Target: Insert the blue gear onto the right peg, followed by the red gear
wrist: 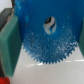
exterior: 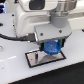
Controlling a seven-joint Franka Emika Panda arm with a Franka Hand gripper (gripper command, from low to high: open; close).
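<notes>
Blue gear hangs in the gripper of the white Franka arm, just above the black-bordered white plate, which lies flat on the white table; the gear sits over the plate's end toward the exterior view's right, and whether it touches the plate cannot be told at this size. Seen from the exterior view, the light grey gripper body comes straight down onto the gear, with the toothed blue rim showing below and beside it. From the wrist view the blue gear fills most of the picture, its teeth clear along the lower edge and a pale round hub opening near its middle with a small dark shape inside. A teal finger pad presses against the gear's rim on one side, so the pincer is clamped on the blue gear. A sliver of red shows at the corner of the wrist view, too little to identify. The pegs cannot be made out in either view
</notes>
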